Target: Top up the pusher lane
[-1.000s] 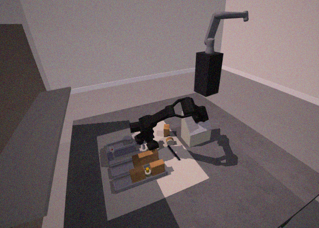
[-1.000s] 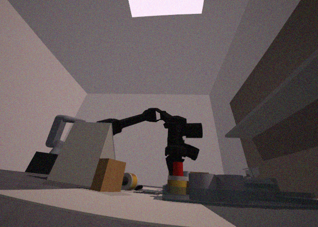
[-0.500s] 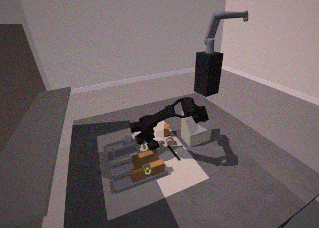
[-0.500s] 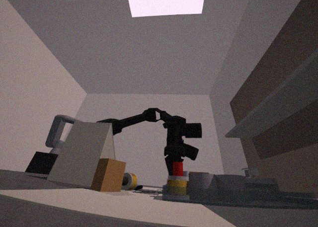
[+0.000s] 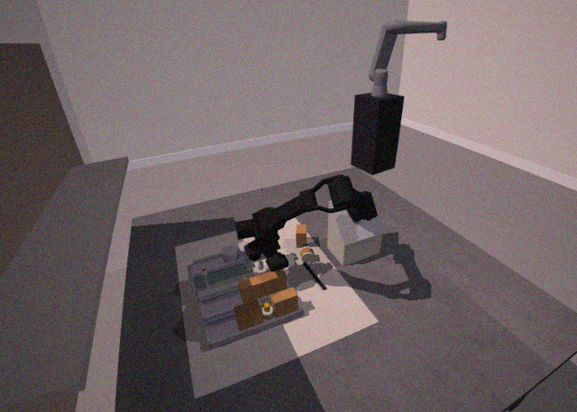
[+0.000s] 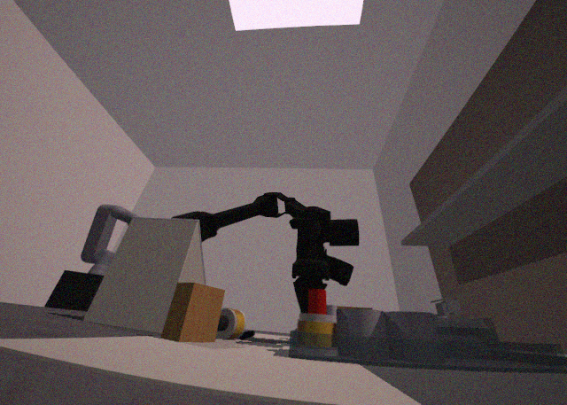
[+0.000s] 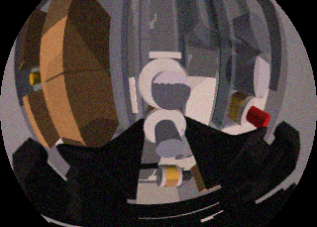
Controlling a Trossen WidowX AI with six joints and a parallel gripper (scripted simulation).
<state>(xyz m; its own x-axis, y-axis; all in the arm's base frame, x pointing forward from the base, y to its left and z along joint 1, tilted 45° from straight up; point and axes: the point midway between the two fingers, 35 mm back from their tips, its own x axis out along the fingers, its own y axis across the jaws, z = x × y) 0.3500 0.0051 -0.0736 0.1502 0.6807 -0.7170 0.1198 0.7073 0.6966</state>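
Note:
My gripper (image 7: 162,120) is shut on a white-shouldered jar with a grey cap (image 7: 169,144), seen low in the middle of the wrist view. The matching lane jar (image 7: 163,70) stands just behind it, in front of a pale bar (image 7: 164,55) that looks like the pusher plate. The two jars look very close; I cannot tell whether they touch. The lane floor under the held jar and the front stop are hidden, so its height is unclear. In the top view the gripper is over the front of the grey tray unit (image 5: 208,341); in the exterior view the red-capped jar (image 6: 316,300) partly hides the gripper.
Brown boxes (image 5: 263,284) (image 7: 89,73) fill lanes on one side, with a yellow-capped bottle (image 5: 267,311). The red-capped jar is on the other side. In front are a lying yellow-banded jar (image 5: 306,253) (image 7: 170,176), a black stick (image 5: 315,277), an upright box (image 5: 301,235) and a pale wedge (image 5: 359,251).

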